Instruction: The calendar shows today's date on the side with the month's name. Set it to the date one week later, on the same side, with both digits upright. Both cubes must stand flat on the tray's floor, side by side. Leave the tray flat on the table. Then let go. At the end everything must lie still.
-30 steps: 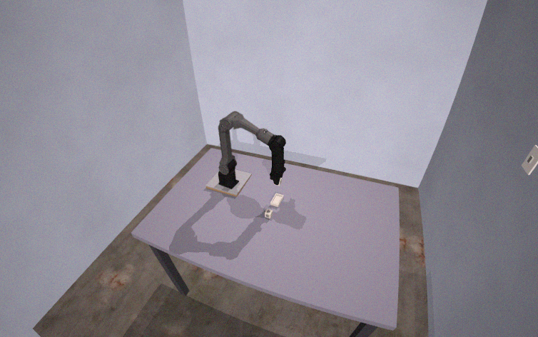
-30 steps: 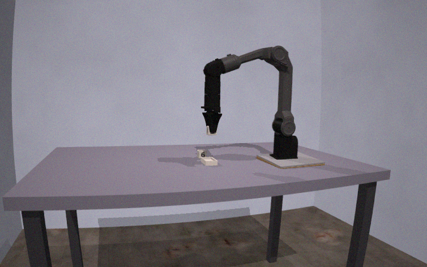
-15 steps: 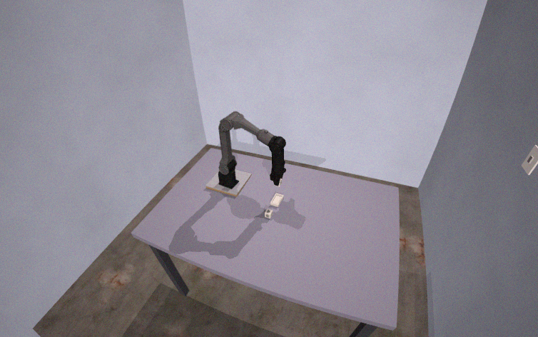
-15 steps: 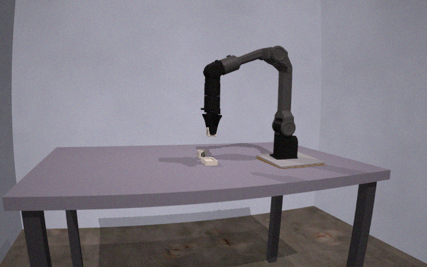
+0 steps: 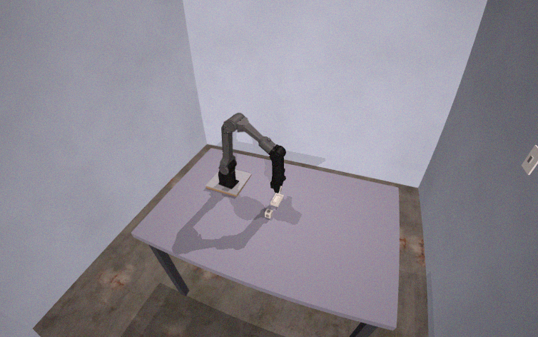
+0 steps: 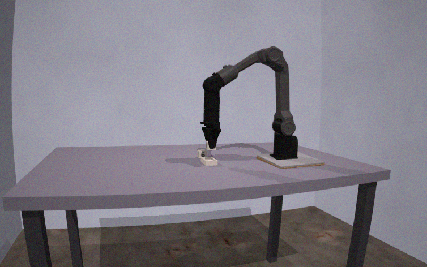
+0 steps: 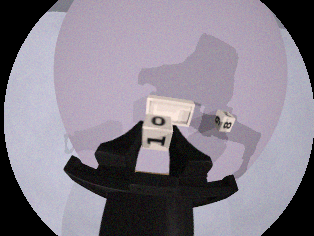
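Note:
My gripper (image 7: pixel 157 129) points straight down and is shut on a white number cube (image 7: pixel 158 139); its visible faces read 0 and 1. It hangs just above the small cream tray (image 7: pixel 170 109), which lies flat on the table and holds nothing. The gripper (image 6: pixel 210 145) and the tray (image 6: pixel 209 161) also show in the exterior view, and the tray (image 5: pixel 276 199) shows in the top view under the gripper (image 5: pixel 276 190). A second white cube (image 7: pixel 225 121) stands on the table outside the tray, to its side. In the exterior view this cube (image 6: pixel 201 153) shows a 6; it also shows in the top view (image 5: pixel 268 213).
The arm's base stands on a flat plate (image 5: pixel 229 185) near the table's back edge. The tray and the loose cube sit near the middle of the purple table (image 5: pixel 277 238), far from its edges.

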Controlling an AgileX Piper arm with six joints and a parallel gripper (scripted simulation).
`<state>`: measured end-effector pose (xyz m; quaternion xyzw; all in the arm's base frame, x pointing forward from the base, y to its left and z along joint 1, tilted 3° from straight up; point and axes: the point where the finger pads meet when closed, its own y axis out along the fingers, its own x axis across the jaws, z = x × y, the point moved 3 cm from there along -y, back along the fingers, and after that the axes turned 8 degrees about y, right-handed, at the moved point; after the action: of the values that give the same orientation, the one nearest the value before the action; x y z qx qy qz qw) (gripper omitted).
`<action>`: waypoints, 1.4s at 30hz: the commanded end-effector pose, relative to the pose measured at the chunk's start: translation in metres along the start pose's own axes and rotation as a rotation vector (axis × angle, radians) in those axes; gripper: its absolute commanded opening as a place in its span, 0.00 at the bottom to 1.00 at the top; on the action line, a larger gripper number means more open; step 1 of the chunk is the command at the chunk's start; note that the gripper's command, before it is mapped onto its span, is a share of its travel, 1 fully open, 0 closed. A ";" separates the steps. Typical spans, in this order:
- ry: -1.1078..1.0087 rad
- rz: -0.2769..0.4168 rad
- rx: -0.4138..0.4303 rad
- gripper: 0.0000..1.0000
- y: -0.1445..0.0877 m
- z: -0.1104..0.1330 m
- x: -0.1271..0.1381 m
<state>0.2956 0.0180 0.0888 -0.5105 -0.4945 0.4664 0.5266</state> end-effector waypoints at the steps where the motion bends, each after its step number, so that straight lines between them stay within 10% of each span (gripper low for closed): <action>1: -0.001 -0.001 0.003 0.37 0.009 0.000 0.000; 42: -0.001 -0.001 0.000 0.37 0.034 -0.001 0.000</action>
<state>0.2972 0.0190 0.0543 -0.5107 -0.4946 0.4661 0.5265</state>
